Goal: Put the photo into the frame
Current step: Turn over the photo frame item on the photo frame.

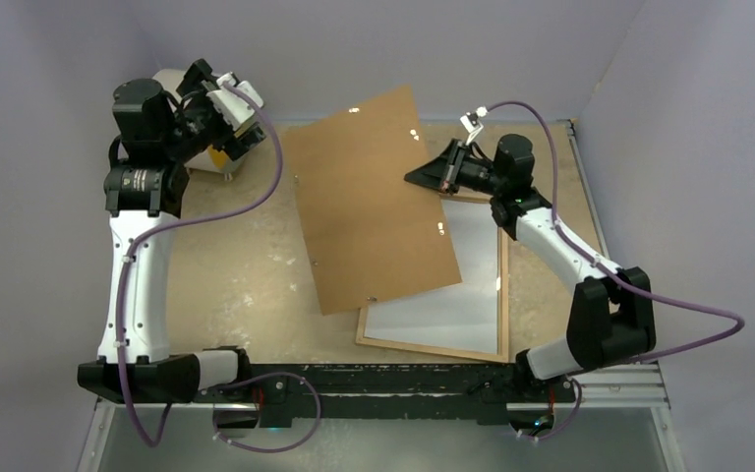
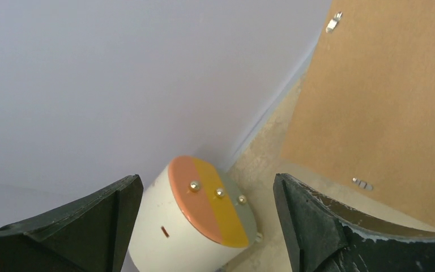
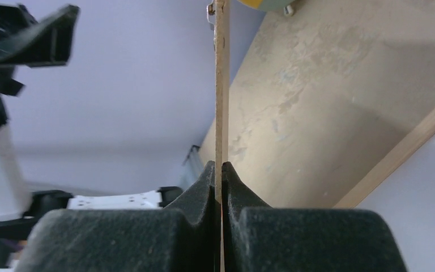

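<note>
**A:** What lies nearest the arm bases?

**B:** The thin light-wood rectangular frame [image 1: 433,347]. It is flat on the mottled beige worktop [image 1: 236,285], at about 5 o'clock in the overhead view. The photo [image 1: 457,285] lies inside its rails, plain white back up.

**A:** Any room around its edges?

**B:** On its 9 o'clock side a wide bare stretch runs to the left arm. At 3 o'clock only a narrow strip separates the rail from the worktop's edge.

**A:** And beyond?

**B:** A brown fibreboard sheet [image 1: 374,206], skewed, covers the frame's 11 o'clock corner and part of the photo. I cannot tell whether its near corner touches them. The right fingers [image 3: 195,198] are clenched on its 3 o'clock edge, and the wrist view shows the sheet edge-on between them.

**A:** The left side?

**B:** Farthest off, at 10 o'clock, the left fingers [image 2: 105,224] are spread wide, grasping nothing. They hang over a white cylinder with an orange-and-yellow top [image 2: 204,198] by the back wall, apart from the sheet's edge.
</note>
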`<state>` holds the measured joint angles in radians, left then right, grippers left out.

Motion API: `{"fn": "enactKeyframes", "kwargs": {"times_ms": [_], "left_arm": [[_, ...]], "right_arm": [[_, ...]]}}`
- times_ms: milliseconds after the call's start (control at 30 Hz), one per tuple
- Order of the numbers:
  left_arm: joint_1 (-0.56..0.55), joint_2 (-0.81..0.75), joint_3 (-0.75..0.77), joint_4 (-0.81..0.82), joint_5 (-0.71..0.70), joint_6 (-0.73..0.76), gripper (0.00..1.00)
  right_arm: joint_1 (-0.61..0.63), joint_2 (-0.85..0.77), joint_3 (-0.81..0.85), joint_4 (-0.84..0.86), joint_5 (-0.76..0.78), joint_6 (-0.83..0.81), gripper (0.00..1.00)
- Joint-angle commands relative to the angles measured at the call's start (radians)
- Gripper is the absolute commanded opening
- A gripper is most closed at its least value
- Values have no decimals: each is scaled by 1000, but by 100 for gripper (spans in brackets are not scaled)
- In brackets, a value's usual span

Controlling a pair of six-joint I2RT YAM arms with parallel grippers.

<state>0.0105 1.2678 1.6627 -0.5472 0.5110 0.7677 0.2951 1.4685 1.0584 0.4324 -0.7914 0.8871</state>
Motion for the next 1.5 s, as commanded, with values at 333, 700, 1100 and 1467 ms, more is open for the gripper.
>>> {"fn": "enactKeyframes", "kwargs": {"times_ms": [333, 700, 1100, 1467], "left_arm": [[-3, 116, -195, -154, 65, -66, 95], [-3, 283, -270, -147, 88, 0, 98], [-3, 345, -322, -99, 123, 32, 99], [-3, 342, -347, -100, 120, 33, 100]], "right_arm": [[-398, -307, -137, -619, -134, -113, 0], [-489, -281, -133, -769, -99, -272, 0], [-508, -222, -210, -602, -137, -206, 0], [-508, -217, -282, -485, -131, -165, 0]]}}
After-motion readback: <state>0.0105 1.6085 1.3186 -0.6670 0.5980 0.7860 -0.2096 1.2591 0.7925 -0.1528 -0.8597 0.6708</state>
